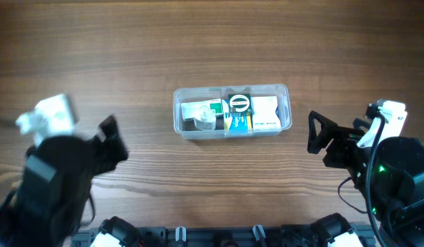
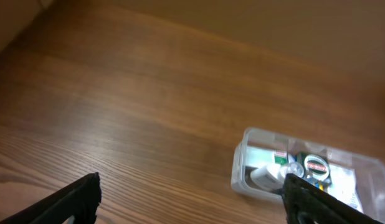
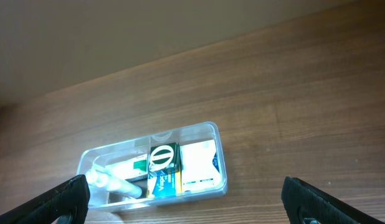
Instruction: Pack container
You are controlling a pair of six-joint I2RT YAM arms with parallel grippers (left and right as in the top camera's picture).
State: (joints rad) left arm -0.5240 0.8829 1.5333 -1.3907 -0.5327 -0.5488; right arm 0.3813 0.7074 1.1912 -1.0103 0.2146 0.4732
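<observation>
The clear plastic container (image 1: 232, 111) sits at the table's middle, holding several small items: a white box (image 1: 265, 113), a green and white box (image 1: 202, 109), a blue and yellow box (image 1: 237, 123), a round green-labelled tin (image 1: 239, 103) and a small white bottle (image 1: 206, 121). It also shows in the left wrist view (image 2: 311, 174) and the right wrist view (image 3: 155, 169). My left gripper (image 1: 112, 140) is open and empty, left of the container. My right gripper (image 1: 320, 140) is open and empty, right of it. Neither touches it.
The wooden table (image 1: 212, 41) surrounds the container. A black rail (image 1: 219, 237) runs along the front edge between the two arm bases.
</observation>
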